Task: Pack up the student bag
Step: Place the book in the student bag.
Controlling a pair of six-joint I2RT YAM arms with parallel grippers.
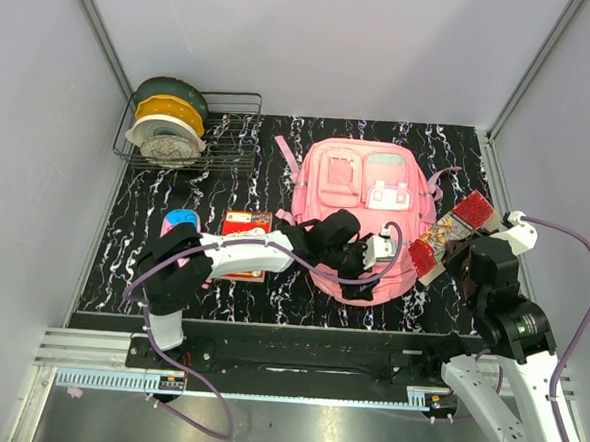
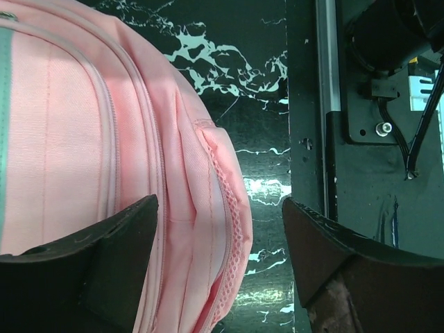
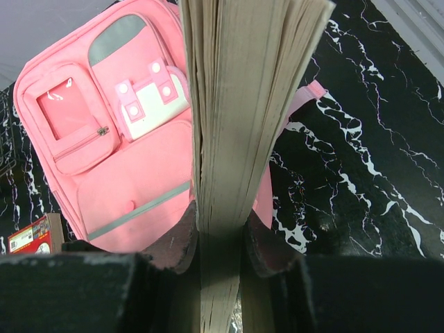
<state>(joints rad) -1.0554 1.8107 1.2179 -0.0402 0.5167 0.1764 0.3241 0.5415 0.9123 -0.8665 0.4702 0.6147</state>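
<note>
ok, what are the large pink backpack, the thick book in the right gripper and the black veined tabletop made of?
Large pink backpack: matte woven fabric; stitched seams, mesh edging.
Thick book: paper; yellowed page edges.
Black veined tabletop: marble-look, smooth; possibly a printed sheet, cannot tell.

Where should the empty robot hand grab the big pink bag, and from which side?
Probably the puffy seamed edge nearest the arms, pinched from above. The student bag lies flat, its faces too wide to pinch, but that ridge bulges up and sits between the open fingers of the left gripper.
</note>
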